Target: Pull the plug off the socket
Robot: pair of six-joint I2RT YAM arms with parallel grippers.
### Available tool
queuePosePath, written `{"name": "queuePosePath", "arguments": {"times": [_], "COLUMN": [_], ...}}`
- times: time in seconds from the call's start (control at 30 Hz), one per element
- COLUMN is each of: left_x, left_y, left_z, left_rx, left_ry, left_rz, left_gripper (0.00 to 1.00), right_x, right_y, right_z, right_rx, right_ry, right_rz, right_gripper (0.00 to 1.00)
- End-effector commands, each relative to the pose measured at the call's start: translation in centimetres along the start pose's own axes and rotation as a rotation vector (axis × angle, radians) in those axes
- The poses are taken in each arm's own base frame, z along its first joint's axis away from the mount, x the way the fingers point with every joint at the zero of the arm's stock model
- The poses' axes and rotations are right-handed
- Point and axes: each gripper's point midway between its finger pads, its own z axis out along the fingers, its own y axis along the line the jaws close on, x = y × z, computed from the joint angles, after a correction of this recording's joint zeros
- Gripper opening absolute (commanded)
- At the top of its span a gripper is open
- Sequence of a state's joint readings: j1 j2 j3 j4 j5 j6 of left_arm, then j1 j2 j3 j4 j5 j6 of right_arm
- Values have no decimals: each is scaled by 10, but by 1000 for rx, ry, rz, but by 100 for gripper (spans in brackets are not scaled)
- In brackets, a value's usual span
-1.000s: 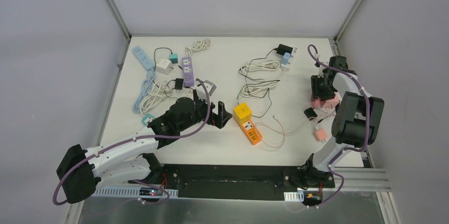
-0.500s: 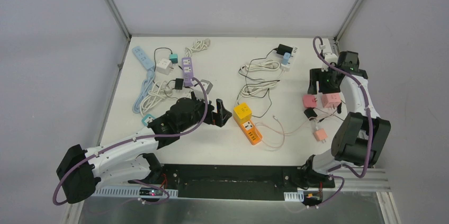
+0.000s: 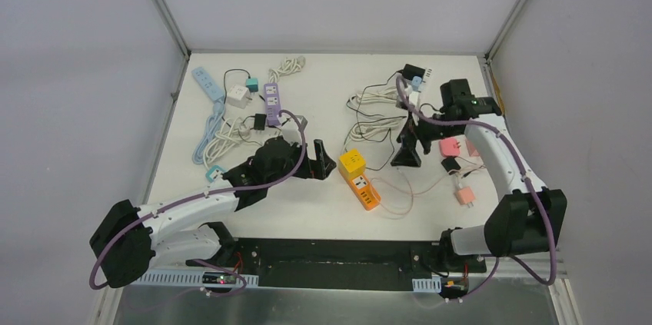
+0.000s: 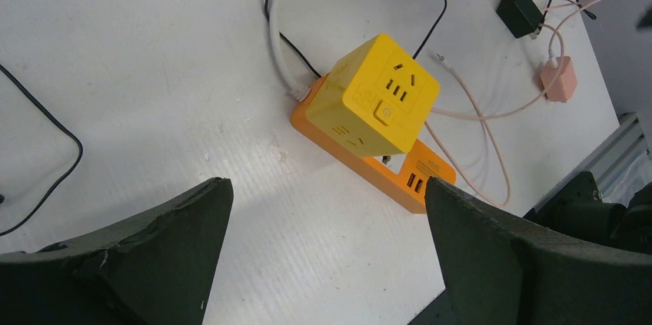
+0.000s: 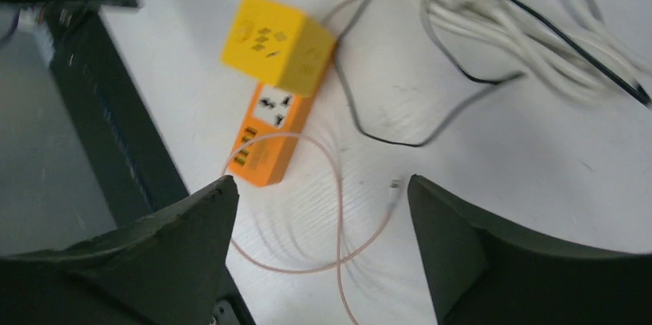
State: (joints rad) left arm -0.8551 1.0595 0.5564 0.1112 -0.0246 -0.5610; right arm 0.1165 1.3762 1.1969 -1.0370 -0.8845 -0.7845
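Observation:
A yellow cube plug (image 3: 352, 161) sits plugged into the far end of an orange power strip (image 3: 364, 191) near the table's middle. My left gripper (image 3: 321, 164) is open and empty just left of the cube; in the left wrist view the cube (image 4: 380, 98) and strip (image 4: 404, 180) lie ahead of the open gripper (image 4: 327, 263). My right gripper (image 3: 406, 156) is open and empty, hovering right of the cube. The blurred right wrist view shows the cube (image 5: 277, 42) and strip (image 5: 265, 144) ahead and left of the gripper (image 5: 323, 256).
A thin pink cable (image 3: 400, 196) loops beside the strip, leading to a pink charger (image 3: 464, 196). Pink sockets (image 3: 450, 146) and a black adapter (image 3: 450, 164) lie at the right. White cable coils (image 3: 377, 98) lie behind. Purple (image 3: 273, 98) and blue (image 3: 206, 83) strips lie far left.
My right arm has swung from the table's right edge leftward to the middle, near the orange strip. My left gripper has stayed beside the cube.

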Motion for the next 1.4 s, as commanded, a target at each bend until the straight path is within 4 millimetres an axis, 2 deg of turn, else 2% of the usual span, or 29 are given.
{"name": "queuePosePath", "arguments": {"times": [0.0, 0.1, 0.23, 0.47, 0.67, 1.1, 1.27, 1.37], "left_x": [-9, -7, -3, 4, 9, 9, 11, 14], "left_y": [-6, -2, 2, 19, 29, 38, 39, 41], "left_z": [2, 1, -3, -18, -30, -35, -35, -35], "left_rx": [19, 6, -5, -72, -100, -119, -121, -120], "left_ry": [-16, -13, -9, -24, -42, -70, -63, -64], "left_rz": [-78, -111, -153, -221, -260, -272, -279, -298], "left_gripper": [99, 99, 99, 98, 97, 97, 97, 97], "right_x": [-4, -12, -13, -25, -26, 7, 16, 19], "right_y": [65, 63, 53, 31, 20, 11, 13, 12], "right_z": [-2, 12, 43, 93, 124, 152, 156, 158], "right_rx": [-325, -400, -461, -406, -376, -357, -365, -351], "right_ry": [-83, -72, 51, 214, 329, 469, 506, 513], "right_rz": [-518, -631, -775, -921, -978, -970, -973, -967], "right_gripper": [99, 99, 100, 100, 100, 99, 91, 81]}}
